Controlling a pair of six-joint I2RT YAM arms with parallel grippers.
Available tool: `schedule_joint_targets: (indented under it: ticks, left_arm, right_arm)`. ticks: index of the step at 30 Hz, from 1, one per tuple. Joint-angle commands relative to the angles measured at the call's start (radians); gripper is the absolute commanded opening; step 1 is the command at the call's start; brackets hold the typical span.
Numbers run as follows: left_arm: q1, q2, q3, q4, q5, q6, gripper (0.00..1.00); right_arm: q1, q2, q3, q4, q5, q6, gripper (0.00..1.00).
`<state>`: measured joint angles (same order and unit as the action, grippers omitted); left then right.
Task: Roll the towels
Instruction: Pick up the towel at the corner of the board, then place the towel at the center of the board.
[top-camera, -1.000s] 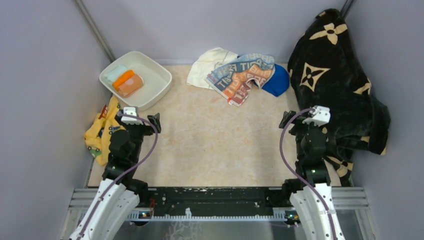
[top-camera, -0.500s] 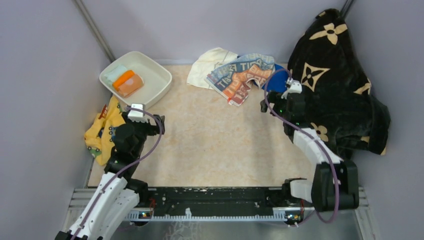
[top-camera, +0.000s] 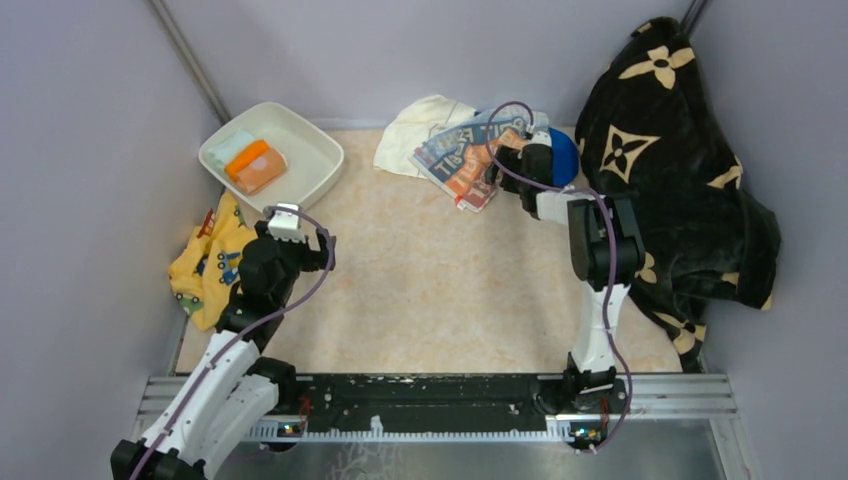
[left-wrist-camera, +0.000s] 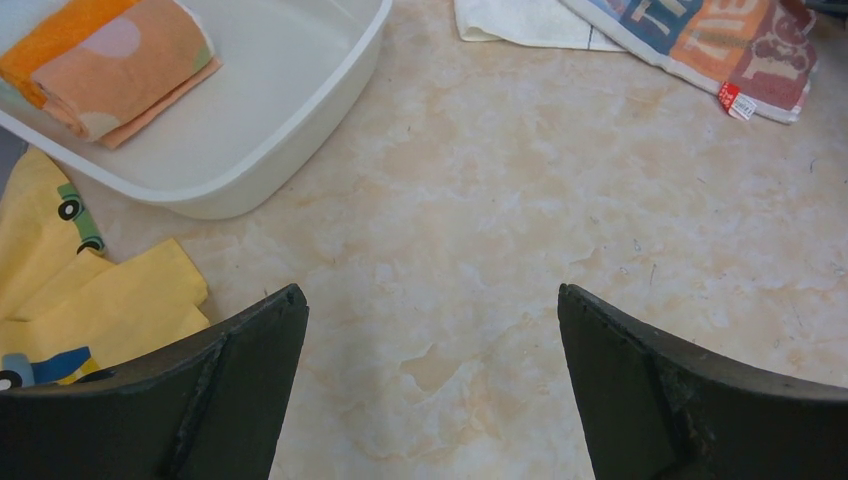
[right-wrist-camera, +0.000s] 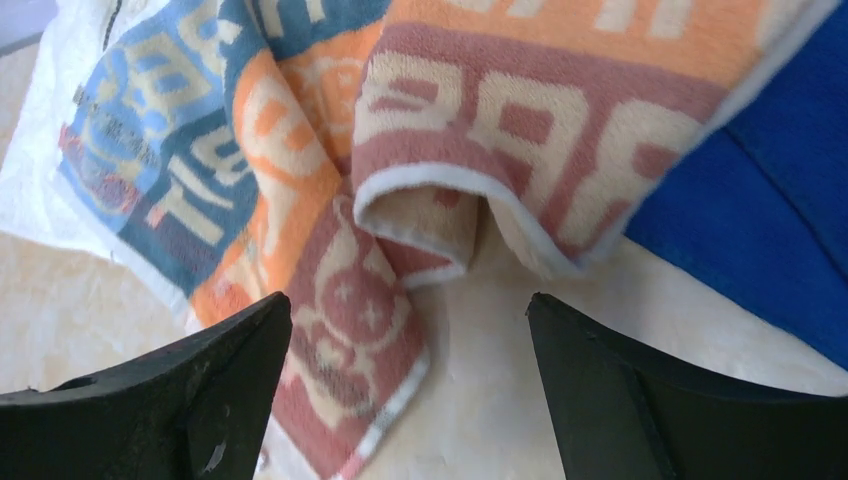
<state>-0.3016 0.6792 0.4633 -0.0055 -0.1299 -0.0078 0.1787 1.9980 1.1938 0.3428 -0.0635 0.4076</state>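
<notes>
Three towels lie in a heap at the far middle of the table: a cream-white one, a printed one with blue, orange and white lettering and a royal blue one, which is partly behind my right arm. My right gripper is open and empty, low over the near folded corner of the printed towel. The blue towel is to its right and the cream towel to its left. My right gripper straddles that corner. My left gripper is open and empty over bare table.
A white basin at the far left holds a rolled orange cloth and shows in the left wrist view. A yellow printed cloth lies by the left wall. A large black flower blanket fills the right side.
My right arm has stretched from the near right across to the far middle, down to the printed towel. My left gripper has edged slightly forward and right.
</notes>
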Motion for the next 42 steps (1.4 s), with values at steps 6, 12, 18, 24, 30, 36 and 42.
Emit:
schedule_joint_targets:
  ticks: [6,12,18,24,30,36,42]
  left_arm:
    - [-0.004,0.039,0.043,-0.004,0.044,0.02,1.0]
    - [-0.003,0.029,0.044,-0.004,0.07,0.022,1.0]
    - [-0.003,0.001,0.044,-0.003,0.1,0.017,1.0]
    - [-0.004,-0.034,0.044,-0.003,0.143,0.003,1.0]
    - [-0.004,-0.055,0.069,-0.042,0.222,-0.091,1.0]
    - [-0.004,-0.105,0.13,-0.154,0.209,-0.142,1.0]
    - [-0.004,-0.097,0.149,-0.207,0.213,-0.231,1.0]
  right_arm:
    - [0.069,0.18,0.214,-0.028,0.083,0.056,0.81]
    - [0.071,0.227,0.298,-0.097,0.021,0.033,0.36]
    - [0.077,0.095,0.302,-0.109,0.004,0.002,0.0]
    - [0.109,-0.189,0.33,-0.252,0.093,-0.021,0.0]
    - [0.247,-0.496,0.138,-0.35,0.278,0.036,0.0]
    - [0.541,-0.602,-0.034,-0.335,0.484,0.155,0.0]
    - [0.646,-0.415,0.077,-0.399,0.252,0.173,0.34]
